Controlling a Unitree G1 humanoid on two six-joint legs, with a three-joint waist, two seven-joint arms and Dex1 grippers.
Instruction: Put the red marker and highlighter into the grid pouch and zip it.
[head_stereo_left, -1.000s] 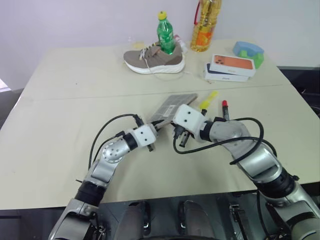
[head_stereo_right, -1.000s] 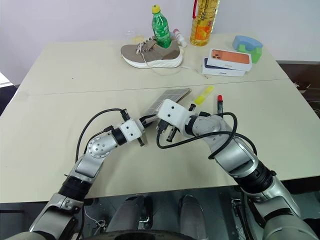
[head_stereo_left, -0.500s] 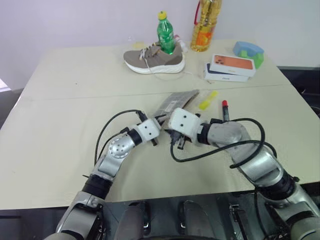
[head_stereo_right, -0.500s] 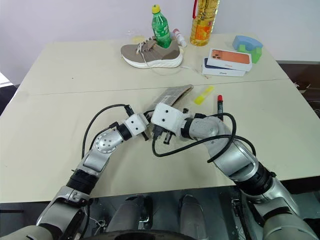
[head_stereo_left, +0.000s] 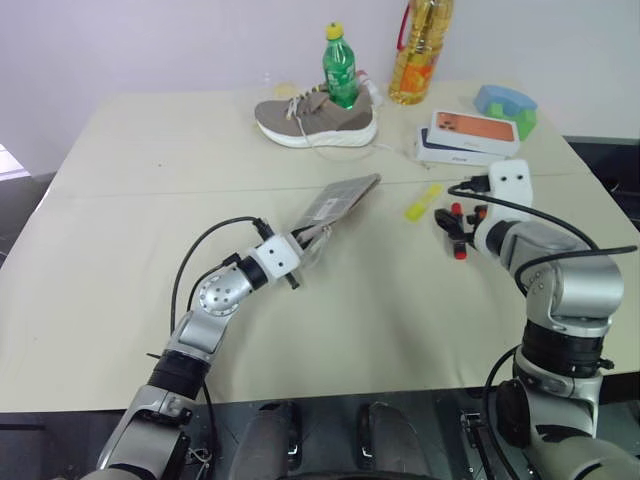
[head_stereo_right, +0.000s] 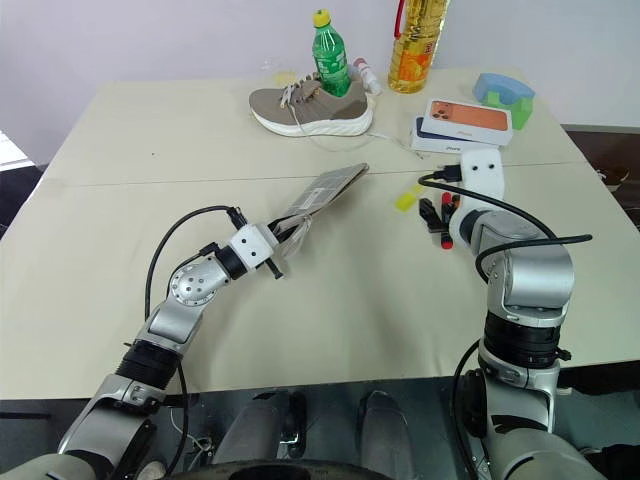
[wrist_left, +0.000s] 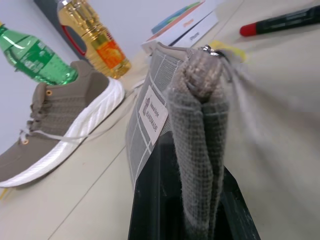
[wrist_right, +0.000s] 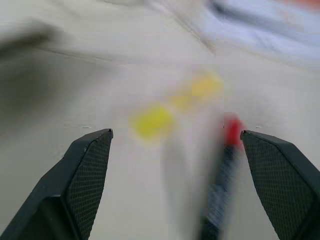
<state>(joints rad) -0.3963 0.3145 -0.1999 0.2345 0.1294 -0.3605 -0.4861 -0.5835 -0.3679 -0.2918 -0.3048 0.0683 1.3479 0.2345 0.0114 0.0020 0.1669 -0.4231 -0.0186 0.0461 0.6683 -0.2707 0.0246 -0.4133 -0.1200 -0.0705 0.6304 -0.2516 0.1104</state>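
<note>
Two pens are lying loose on the table (head_stereo_left: 130, 300) while the grid pouch (head_stereo_left: 336, 203) gets held up off it. The left gripper (head_stereo_left: 303, 251) is clenched on one short end of the pouch, so the pouch sticks out from it like a paddle, its long axis running away from the robot and toward its right, the far end tilted up clear of the tabletop. From the left wrist view the pouch (wrist_left: 150, 115) stands on edge between the black fingers (wrist_left: 150, 200), white label facing sideways and the zipper pull up at the top.

Over on the right side, the right gripper (head_stereo_left: 452, 232) has its jaws spread wide and isn't holding anything. It sits low over the red marker (head_stereo_left: 457, 248), which lies between the open fingers in the right wrist view (wrist_right: 222, 165), with its red tip pointing away from the gripper. The marker's long axis runs roughly away from the robot.

Just beside it, toward the pouch, is the highlighter (head_stereo_left: 421, 201), lying flat on the table, angled so its far end points away and to the robot's right. It's ahead of the gripper and a bit toward the left finger (wrist_right: 80, 185), not touching either finger. Highlighter and marker are close but apart, and both are well apart from the pouch's raised end.
</note>
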